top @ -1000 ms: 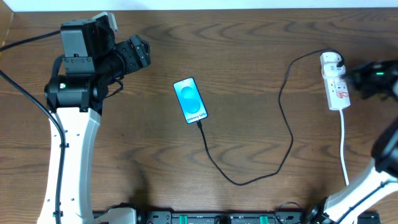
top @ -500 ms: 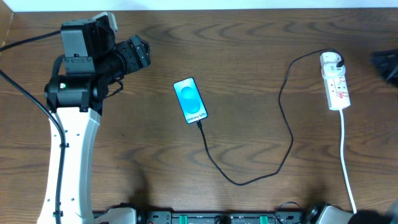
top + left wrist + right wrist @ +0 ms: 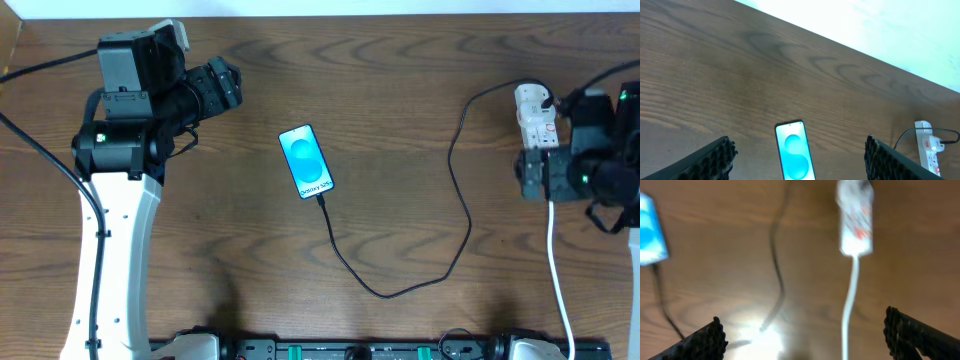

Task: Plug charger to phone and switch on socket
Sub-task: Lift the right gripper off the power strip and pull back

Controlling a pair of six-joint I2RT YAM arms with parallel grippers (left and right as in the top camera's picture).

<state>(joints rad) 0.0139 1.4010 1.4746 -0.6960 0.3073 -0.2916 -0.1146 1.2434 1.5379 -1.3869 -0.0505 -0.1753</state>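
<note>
Now my right claw [image 3: 805, 330] is spread wide and empty, hanging by the near end of the socket [image 3: 856, 225] at the right side of the table [image 3: 400, 80]. From the socket's far end the charger [image 3: 460, 200] loops left to the phone's [image 3: 306, 161] near edge, mid-table. My left claw [image 3: 799, 150], also spread and empty, hovers far left.

Holds the left arm [image 3: 115, 190] well left of the phone [image 3: 306, 160], wrist bent, left gripper [image 3: 225, 85] aimed toward the phone with fingers [image 3: 715, 160] spread wide, gripping nothing. Poses the right arm [image 3: 600, 165] well right of the phone, right gripper [image 3: 804, 322] aimed downward, fingers [image 3: 705, 342] wide apart, empty.
</note>
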